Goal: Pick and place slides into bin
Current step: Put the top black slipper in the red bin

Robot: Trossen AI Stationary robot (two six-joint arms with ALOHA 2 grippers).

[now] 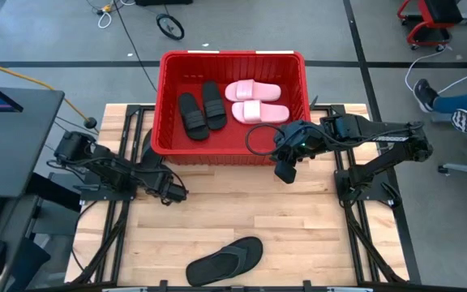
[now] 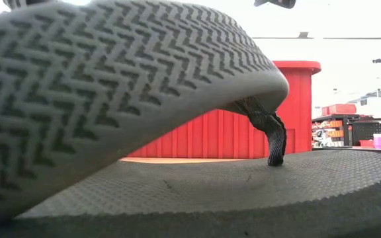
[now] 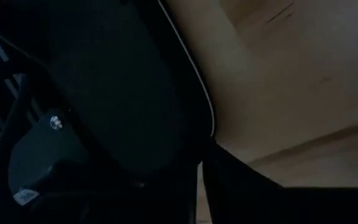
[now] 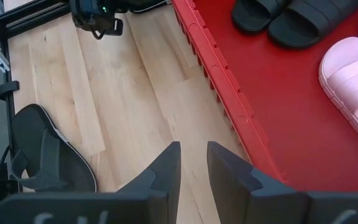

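High view: red bin (image 1: pixel 232 61) at upper centre of the frame on the wooden counter (image 1: pixel 242 211). Inside it, two black slides (image 1: pixel 202 111) left of centre, two pink slides (image 1: pixel 254 101) right of centre, stacked edge to edge. Black flip-flop (image 1: pixel 225 260) alone on the counter at lower centre, well apart from the bin. Left gripper (image 1: pixel 174 194) low over the counter just below the bin's lower-left corner, fingers closed, nothing in them. Right gripper (image 1: pixel 285 172) by the bin's lower-right rim; right wrist view shows fingers (image 4: pixel 166 167) slightly parted, empty, above bare counter beside the bin wall.
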